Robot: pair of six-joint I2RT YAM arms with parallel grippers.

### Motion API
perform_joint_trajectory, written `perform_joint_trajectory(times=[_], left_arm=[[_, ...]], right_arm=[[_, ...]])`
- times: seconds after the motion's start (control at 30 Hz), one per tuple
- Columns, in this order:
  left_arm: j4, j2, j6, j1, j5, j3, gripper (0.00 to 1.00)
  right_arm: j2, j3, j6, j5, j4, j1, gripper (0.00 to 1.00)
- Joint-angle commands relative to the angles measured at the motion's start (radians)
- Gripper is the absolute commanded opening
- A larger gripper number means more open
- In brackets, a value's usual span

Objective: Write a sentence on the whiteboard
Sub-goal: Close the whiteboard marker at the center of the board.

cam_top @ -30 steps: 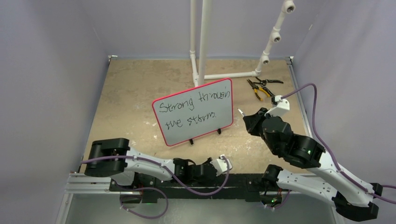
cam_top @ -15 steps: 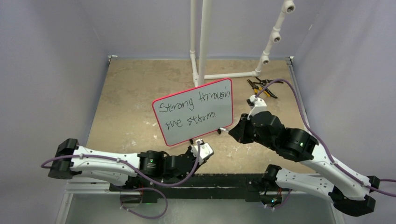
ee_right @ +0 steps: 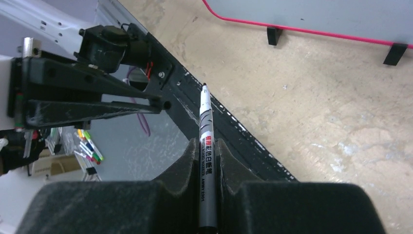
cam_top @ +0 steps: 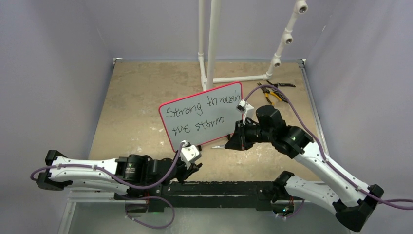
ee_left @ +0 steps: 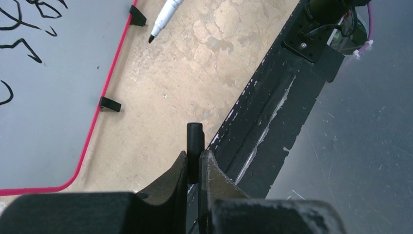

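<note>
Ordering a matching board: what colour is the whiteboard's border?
Red, thin, around the whiteboard; clearest in the top external view.

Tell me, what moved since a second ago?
Both arms swung left. The left gripper slid along the near edge of the whiteboard, pinching a black cap. The right gripper carried its marker down in front of the board. The whiteboard and writing stayed put.

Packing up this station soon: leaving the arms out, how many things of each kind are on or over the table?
Whiteboard: 1
Marker: 1
Black cap: 1
Hand tools: 2
White pipe rack: 1
Total: 6
</note>
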Motion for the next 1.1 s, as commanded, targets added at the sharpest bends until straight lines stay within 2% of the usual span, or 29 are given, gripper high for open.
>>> perform_joint_trajectory(times=[0.0, 0.3, 1.07], left_arm=[[0.001, -0.036, -0.005, -0.001, 0.051, -0.025, 0.00], [0.030, -0.047, 0.023, -0.001, 0.083, -0.040, 0.00], [0.062, -0.057, 0.068, -0.001, 0.148, -0.047, 0.00]], right_arm=[[0.047, -0.007, -0.162, -0.334, 0.066, -0.078, 0.00], [0.093, -0.026, -0.206, -0.574, 0.068, -0.079, 0.00], [0.159, -0.081, -0.234, -0.641, 0.111, -0.079, 0.00]])
